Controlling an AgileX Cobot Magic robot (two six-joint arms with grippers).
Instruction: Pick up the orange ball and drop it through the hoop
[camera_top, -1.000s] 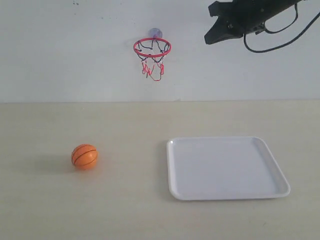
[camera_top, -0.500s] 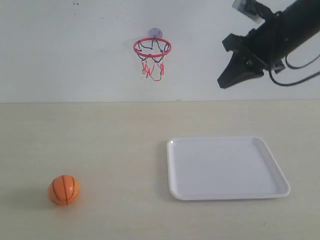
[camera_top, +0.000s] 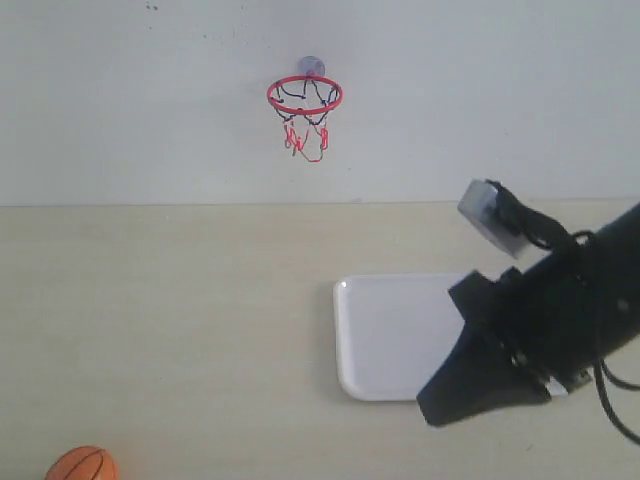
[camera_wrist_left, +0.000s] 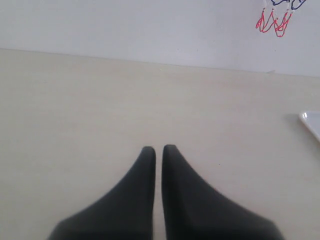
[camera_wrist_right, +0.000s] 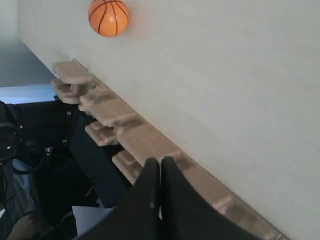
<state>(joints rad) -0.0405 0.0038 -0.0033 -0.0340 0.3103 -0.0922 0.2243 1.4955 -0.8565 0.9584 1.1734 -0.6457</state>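
Ball (camera_top: 82, 465) is rolling across the table (camera_top: 200, 300) at the front-left, half cut off by the bottom of the exterior view. R wrist view shows the ball (camera_wrist_right: 108, 16) close to the table's edge. Nothing touches it. Hoop (camera_top: 304, 96) is up on the wall, ring empty, well apart from the ball.

R gripper (camera_top: 432, 408) is well above the table, moving down. Its fingers are pressed together w/ nothing btwn them. It's on the opposite side of the table from the ball.

L gripper (camera_wrist_left: 158, 150) shows only in its own wrist view, over bare table. Jaws are together bar a hairline slit, holding nothing. The ball isn't in that view, so can't tell how near it is.

Progress: the ball has been let go at the hoop and the R arm is drawing back. All steps are done:
- open a gripper and get it to the ball
- close on it and lift
- carry it above the ring and let go

Ball is clearly narrower than the ring, so the release prob only needed to be roughly centred. So near the edge, it could roll off.
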